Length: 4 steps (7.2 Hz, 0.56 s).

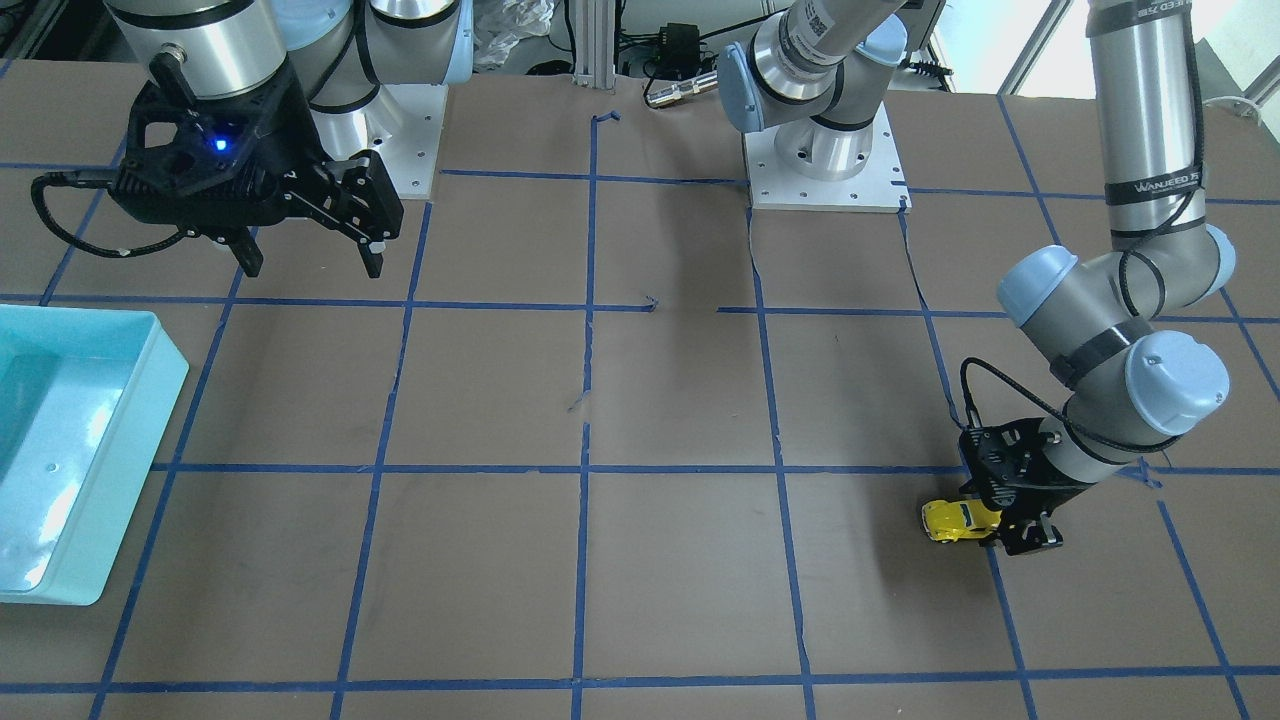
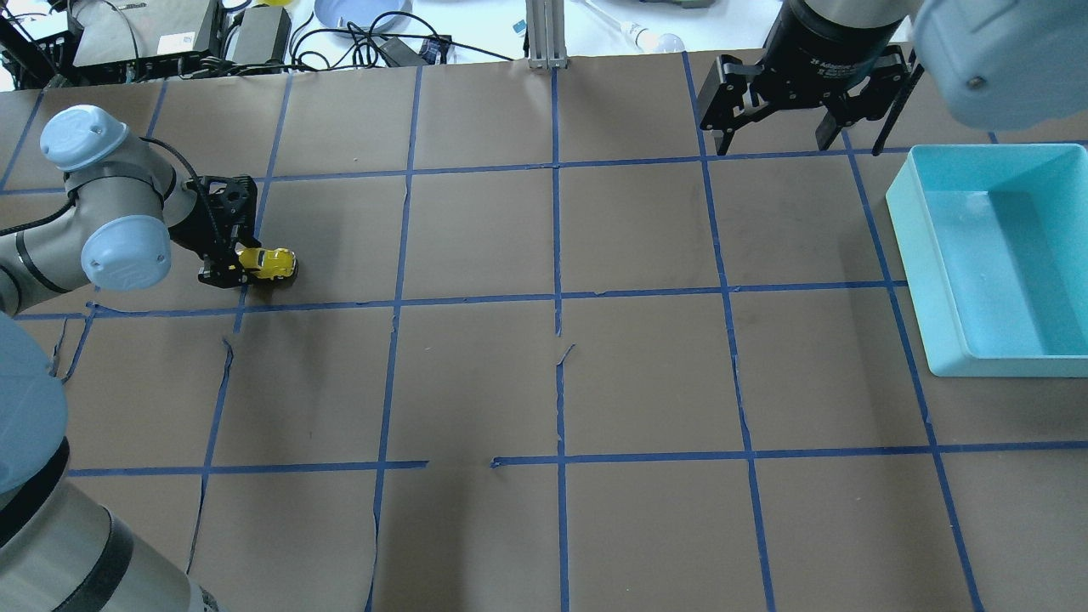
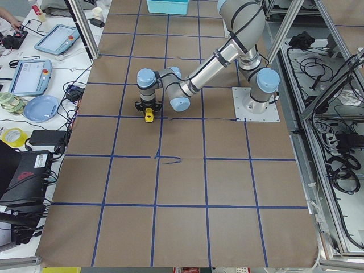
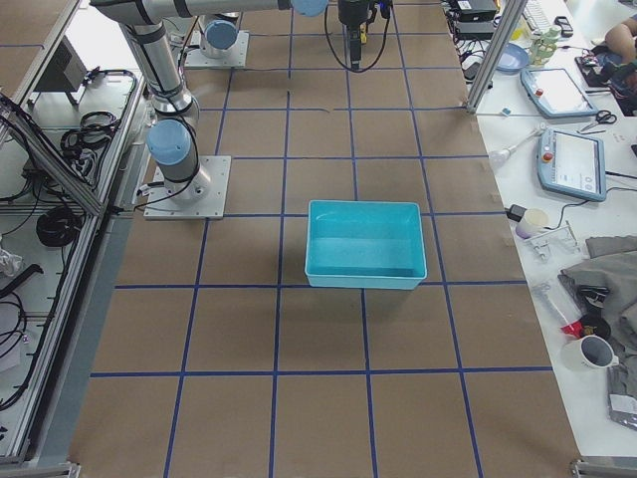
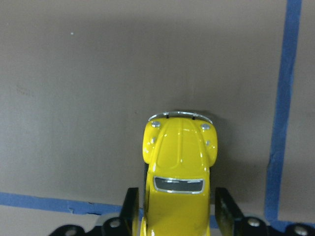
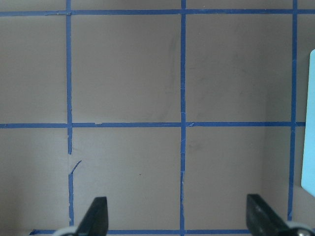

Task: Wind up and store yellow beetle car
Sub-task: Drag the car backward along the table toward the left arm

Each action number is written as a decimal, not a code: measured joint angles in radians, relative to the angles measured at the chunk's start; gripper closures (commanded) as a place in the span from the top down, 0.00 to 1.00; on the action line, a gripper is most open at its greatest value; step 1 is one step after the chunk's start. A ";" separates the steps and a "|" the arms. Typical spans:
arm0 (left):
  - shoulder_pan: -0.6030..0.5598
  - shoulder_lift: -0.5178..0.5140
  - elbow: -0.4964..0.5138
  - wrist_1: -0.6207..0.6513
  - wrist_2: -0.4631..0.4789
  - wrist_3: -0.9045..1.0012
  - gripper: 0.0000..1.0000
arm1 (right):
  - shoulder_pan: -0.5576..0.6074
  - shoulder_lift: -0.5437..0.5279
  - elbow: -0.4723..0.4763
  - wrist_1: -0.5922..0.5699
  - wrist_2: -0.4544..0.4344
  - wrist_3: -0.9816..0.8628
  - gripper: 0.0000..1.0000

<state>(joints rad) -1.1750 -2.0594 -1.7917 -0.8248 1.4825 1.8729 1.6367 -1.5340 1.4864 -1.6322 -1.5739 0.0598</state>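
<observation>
Subject: yellow beetle car (image 2: 270, 263), wheels down on the tabletop (image 2: 646, 374).
Clock reference: overhead view, 12 o'clock pointing away from the robot's base.
Car position: about 9 o'clock on the tabletop, close to the left edge and well apart from the bin.
Car heading: nose toward 3 o'clock, tail tucked into the left arm's tool.
Car surroundings: just on the 12 o'clock side of a blue tape line (image 2: 476, 299). In the left wrist view a second tape strip runs up the right of the frame.
Left arm (image 2: 102, 221): bent low, wrist down at tabletop level behind the car.
Left jaws: opening around the car's rear, with one black pad (image 5: 132, 211) beside each flank. Hood, windscreen and chrome bumper stick out in front. The pads sit at the very bottom of the wrist view, slightly clear of the car.
Right arm (image 1: 230, 60): raised, tool hanging above the tabletop at about 1 o'clock.
Right jaws: spread wide with nothing between the fingertips (image 6: 96, 216); only brown paper and tape grid show below.
Bin: teal tray (image 2: 922, 263) at 3 o'clock, nothing visible inside. Its far-left corner lies near the right arm's tool.
</observation>
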 measured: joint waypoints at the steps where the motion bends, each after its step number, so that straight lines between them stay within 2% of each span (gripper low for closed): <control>1: 0.000 0.001 0.000 0.000 0.002 -0.001 1.00 | 0.000 0.000 0.000 0.000 0.000 0.000 1.00; 4: 0.033 0.023 0.005 -0.039 0.008 0.001 1.00 | 0.000 0.000 0.000 0.000 0.000 0.000 1.00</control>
<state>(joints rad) -1.1420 -2.0365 -1.7866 -0.8643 1.4907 1.8735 1.6367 -1.5340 1.4864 -1.6321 -1.5739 0.0598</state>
